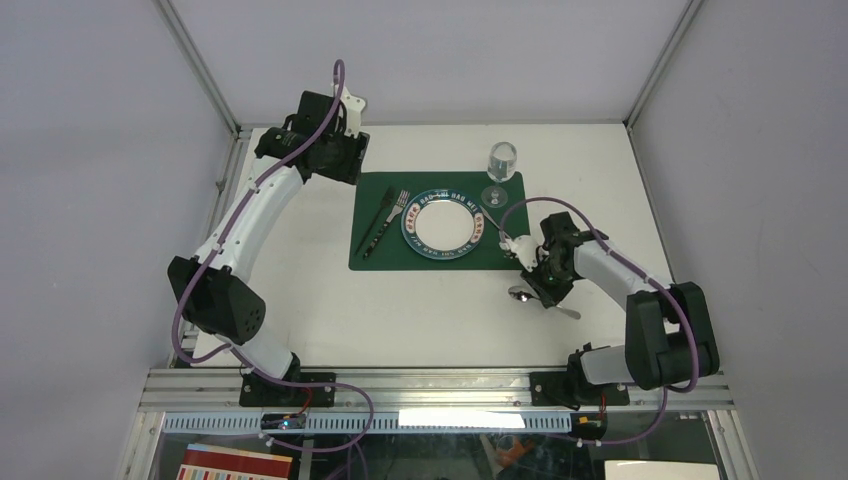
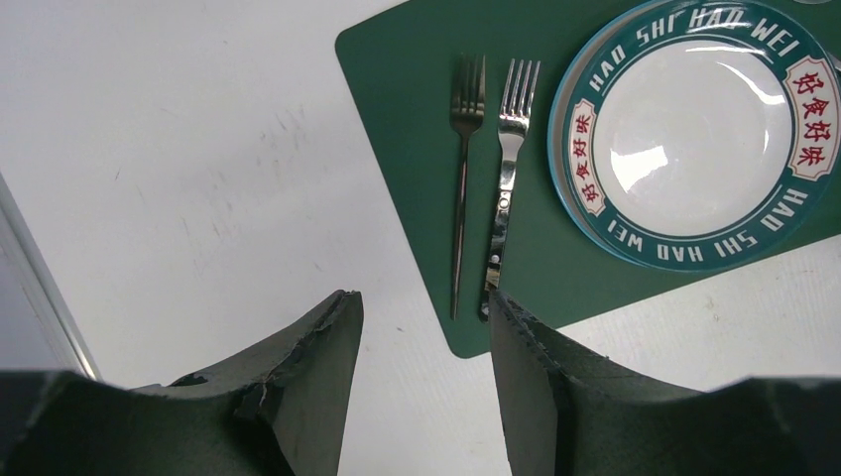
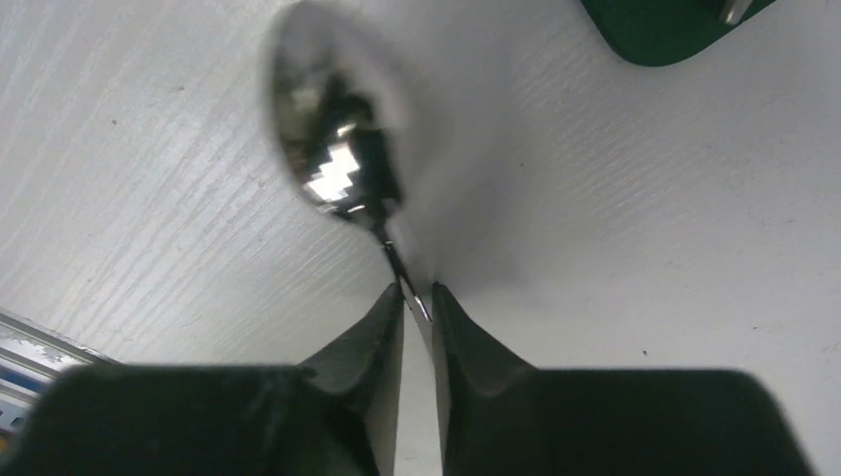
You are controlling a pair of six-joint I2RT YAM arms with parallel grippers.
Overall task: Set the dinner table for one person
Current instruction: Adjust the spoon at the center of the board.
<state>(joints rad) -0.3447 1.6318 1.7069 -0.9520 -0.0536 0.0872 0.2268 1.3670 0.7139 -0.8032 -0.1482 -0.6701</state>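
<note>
The white dinner table [image 1: 300, 290] carries a dark green placemat [image 1: 380, 195]. On the mat sit a plate [image 1: 443, 226] with a teal lettered rim, and two forks [image 1: 395, 210] side by side to its left. A silver spoon [image 3: 332, 149] lies on the bare table off the mat's right corner. My right gripper [image 3: 418, 293] is down at the table, shut on the spoon's thin handle just behind the bowl. My left gripper [image 2: 424, 302] hangs open and holds nothing, above the table by the mat's left edge [image 2: 417, 119].
An empty stemmed glass [image 1: 502, 165] stands at the mat's far right corner. A thin silver piece of cutlery [image 1: 492, 225] lies just right of the plate. Aluminium framing [image 1: 400, 385] runs along the table's near edge.
</note>
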